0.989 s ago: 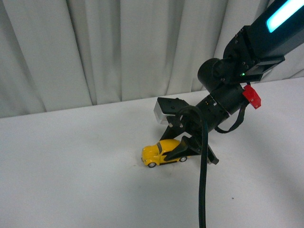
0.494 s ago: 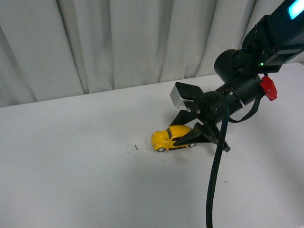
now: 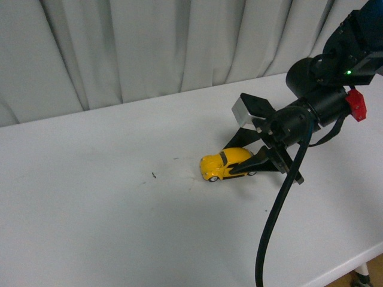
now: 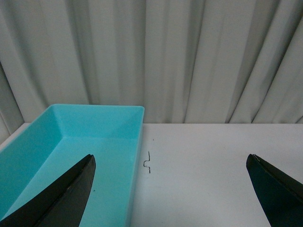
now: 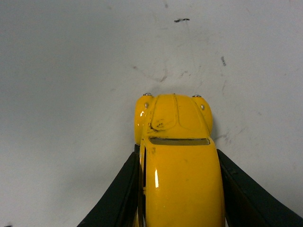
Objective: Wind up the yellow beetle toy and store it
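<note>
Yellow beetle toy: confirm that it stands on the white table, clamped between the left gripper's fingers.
Not quite. The right gripper, not the left, clamps the yellow beetle toy, as the right wrist view shows: its fingers press both flanks. The toy does stand on the white table. The left gripper hangs open and empty.

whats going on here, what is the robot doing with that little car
The right gripper is shut on the yellow toy car, with a finger pressed against each side of its body. The car's wheels look to be down on the white table, so it does not seem lifted. The left gripper is open and holds nothing, hanging by a turquoise bin on the same table. The car is not in the bin yet.
</note>
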You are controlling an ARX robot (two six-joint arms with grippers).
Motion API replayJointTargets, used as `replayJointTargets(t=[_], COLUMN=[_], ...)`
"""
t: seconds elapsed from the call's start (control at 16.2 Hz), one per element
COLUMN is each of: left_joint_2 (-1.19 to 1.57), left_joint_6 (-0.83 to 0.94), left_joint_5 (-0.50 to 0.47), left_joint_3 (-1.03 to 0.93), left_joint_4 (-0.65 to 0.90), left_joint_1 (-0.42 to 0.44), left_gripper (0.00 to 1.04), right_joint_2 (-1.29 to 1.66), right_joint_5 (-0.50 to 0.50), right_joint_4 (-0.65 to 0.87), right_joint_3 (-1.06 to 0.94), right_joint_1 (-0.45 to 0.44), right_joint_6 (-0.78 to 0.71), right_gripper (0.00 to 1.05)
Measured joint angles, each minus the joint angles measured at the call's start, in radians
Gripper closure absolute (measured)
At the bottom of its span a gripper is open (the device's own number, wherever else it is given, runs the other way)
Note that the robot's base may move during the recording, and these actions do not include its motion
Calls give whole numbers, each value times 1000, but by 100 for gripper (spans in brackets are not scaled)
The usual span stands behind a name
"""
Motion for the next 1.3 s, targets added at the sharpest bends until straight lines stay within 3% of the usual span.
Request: replayJointTargets(t=[0.49,0.56,0.62,0.86,1.3], left_joint_2=[0,0,0,0,0], left_joint_6=[0,0,0,0,0], left_joint_5=[0,0,0,0,0], left_joint_3=[0,0,0,0,0], left_joint_4=[0,0,0,0,0], left_joint_1=[0,0,0,0,0], left_gripper=[7,7,7,7,7], right_joint_2=[-6,-4,2,16,15], right_joint_5=[7,7,58,37,41], right_joint_4=[-113,-116,-116,-122,-113], right_joint_3=[-17,-14,-13,-25,-24], right_joint_1=[-115,-113,-105,-107,-107], right_joint_6=[-51,-52,-45,-67,-64], right_gripper=[64,59,48,8,7])
